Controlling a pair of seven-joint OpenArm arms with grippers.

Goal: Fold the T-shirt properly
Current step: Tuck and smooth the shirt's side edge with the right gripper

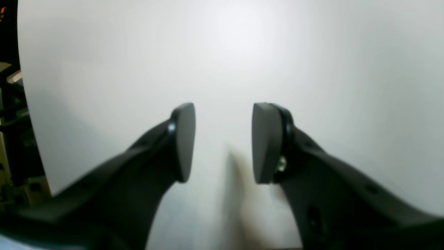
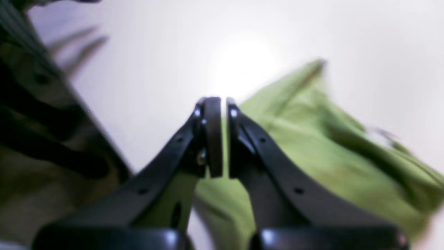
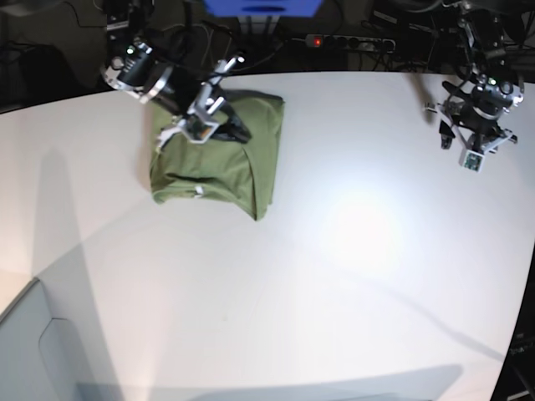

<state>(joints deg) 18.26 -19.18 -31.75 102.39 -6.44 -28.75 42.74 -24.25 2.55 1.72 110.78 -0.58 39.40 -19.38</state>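
- Olive-green cloth, the T-shirt (image 3: 219,157), lies as a compact folded block directly under the right gripper (image 3: 203,125); it looks near done, perhaps needing a last tuck.
- Right gripper's jaws are pressed together; whether they pinch fabric, I cannot tell from the blurred wrist view.
- White table (image 3: 351,251) spreads bare ahead of that gripper, giving wide room to move.
- Left gripper (image 1: 223,142) hangs parted and holding nothing, well apart from the shirt, close to the table's far edge.
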